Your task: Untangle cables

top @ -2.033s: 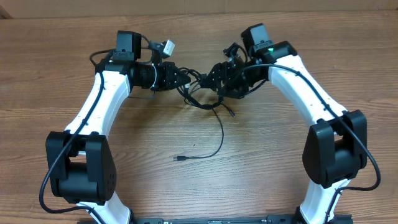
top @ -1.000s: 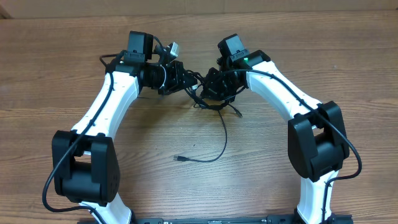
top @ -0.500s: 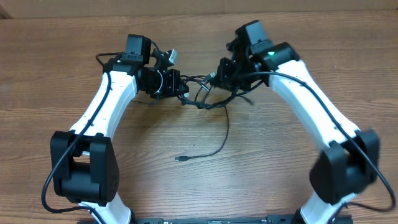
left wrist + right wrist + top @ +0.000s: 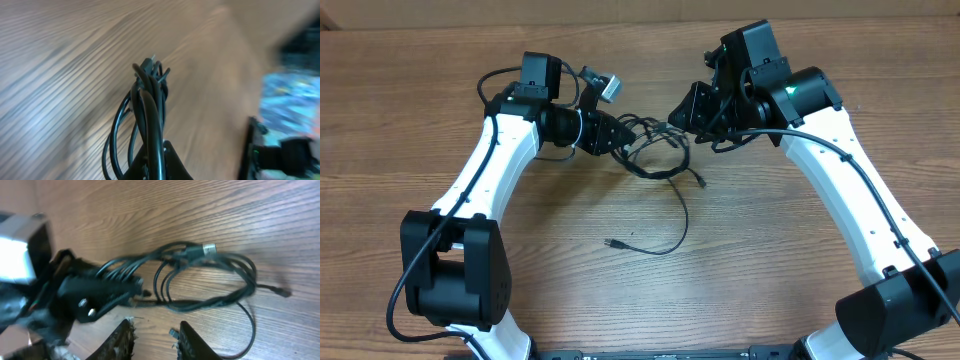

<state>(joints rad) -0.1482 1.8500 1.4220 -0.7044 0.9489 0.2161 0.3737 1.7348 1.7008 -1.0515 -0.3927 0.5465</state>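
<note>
1. The cables [image 4: 149, 107] are thin, black cords. They look very light and floppy, so I think they will bend any way they are pulled and will not hold a shape.
2. The cords should slide over each other, but I think they will catch where they cross. A hard tug could make a knot tighter, so slow, soft pulls seem best.
3. The small ends are the hard parts, like the silver-tipped plug [image 4: 208, 248]. I think a good place to take hold is the soft cord of one loop, not a plug.
4. The bunch of loops is held up over the surface [image 4: 420, 60], a little beyond its middle, about halfway between its left and right edges.
5. One long loose cord [image 4: 682, 215] runs from the bunch toward the middle of the surface. It curls round and stops at a little plug [image 4: 611, 243].
6. The left tool [image 4: 608, 134] is pinching the bunch at its left end. In its own view many strands are squeezed together and stick out past its tips.
7. The right tool [image 4: 154, 339] is partly open, with nothing between its fingers [image 4: 126, 339].
8. The right tool is just to the right of the bunch, near it but not touching. In its view the loops lie out in front of its tips, with the silver-tipped plug on the far side of the loops.
</note>
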